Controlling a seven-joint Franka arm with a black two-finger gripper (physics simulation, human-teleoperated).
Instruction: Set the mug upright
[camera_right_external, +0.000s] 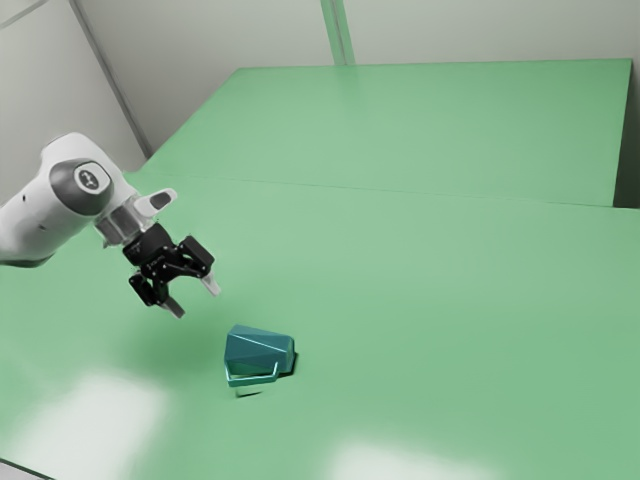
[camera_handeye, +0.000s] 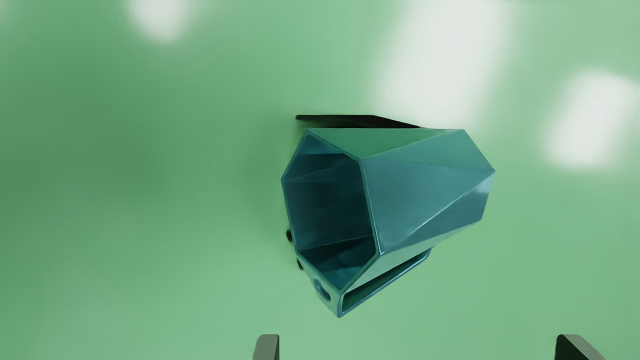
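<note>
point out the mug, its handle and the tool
mug (camera_handeye: 425, 192): wrist view, on the outer side wall
handle (camera_handeye: 387, 289): wrist view, on the long outer bar
tool (camera_right_external: 196, 296): exterior view, midway between its open fingertips

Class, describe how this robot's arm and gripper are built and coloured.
The arm is white and rounded, with a dark grey joint cap bearing a pale round emblem. The gripper is black and angular, its two slim fingers tipped in light grey.
</note>
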